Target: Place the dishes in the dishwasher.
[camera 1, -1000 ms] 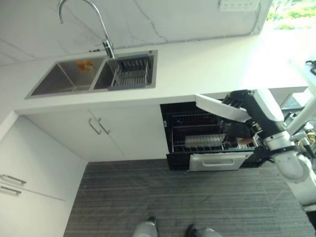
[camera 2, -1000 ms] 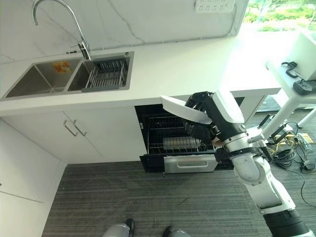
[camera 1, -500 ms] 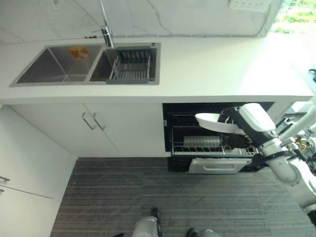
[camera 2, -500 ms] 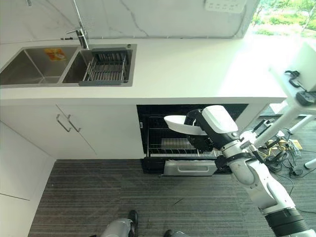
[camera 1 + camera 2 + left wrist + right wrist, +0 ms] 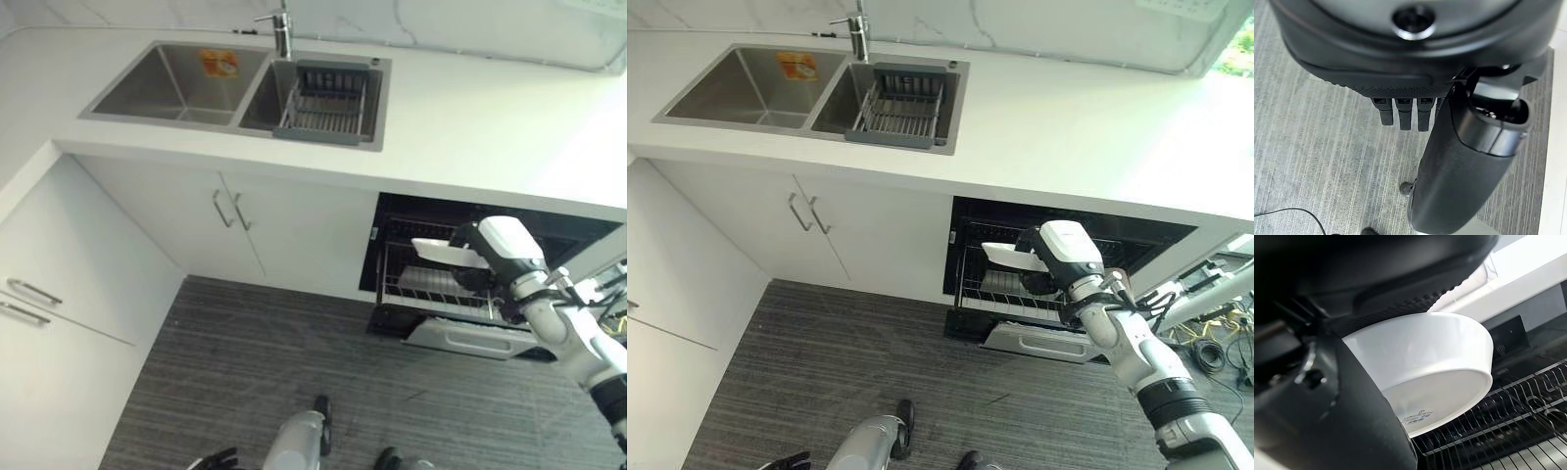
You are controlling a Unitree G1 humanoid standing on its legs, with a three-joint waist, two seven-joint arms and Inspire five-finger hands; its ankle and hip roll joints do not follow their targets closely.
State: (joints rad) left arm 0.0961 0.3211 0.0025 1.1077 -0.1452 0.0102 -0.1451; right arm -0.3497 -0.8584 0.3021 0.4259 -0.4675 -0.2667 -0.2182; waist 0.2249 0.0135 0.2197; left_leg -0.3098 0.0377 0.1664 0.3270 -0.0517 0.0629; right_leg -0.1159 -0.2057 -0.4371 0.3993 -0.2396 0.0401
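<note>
Gripping white bowl (image 5: 1425, 364), right robot hand (image 5: 1046, 281), above dishwasher rack (image 5: 1004, 299)

Kitchen: white counter (image 5: 1097, 147) with double sink (image 5: 813, 93), tap (image 5: 859, 34), cabinets (image 5: 852, 235), open dishwasher (image 5: 1038, 294) below counter's front edge.

Take the dishwasher (image 5: 1058, 284) as your anchor: it sits open under the countertop (image 5: 1097, 137), at the robot's right. Its wire rack (image 5: 1004, 294) is pulled out in front of the opening, above the lowered door (image 5: 1038, 341). Your right hand (image 5: 1043, 262) grips a bowl (image 5: 1009, 257) just above that rack. To the left of the dishwasher you have a cabinet (image 5: 838, 230). Up on the countertop, left of and behind the dishwasher, lies the double sink (image 5: 813, 88), with a drying basket (image 5: 901, 106) in the basin nearer the dishwasher. Your left hand (image 5: 1405, 112) hangs over the floor (image 5: 862, 372).
</note>
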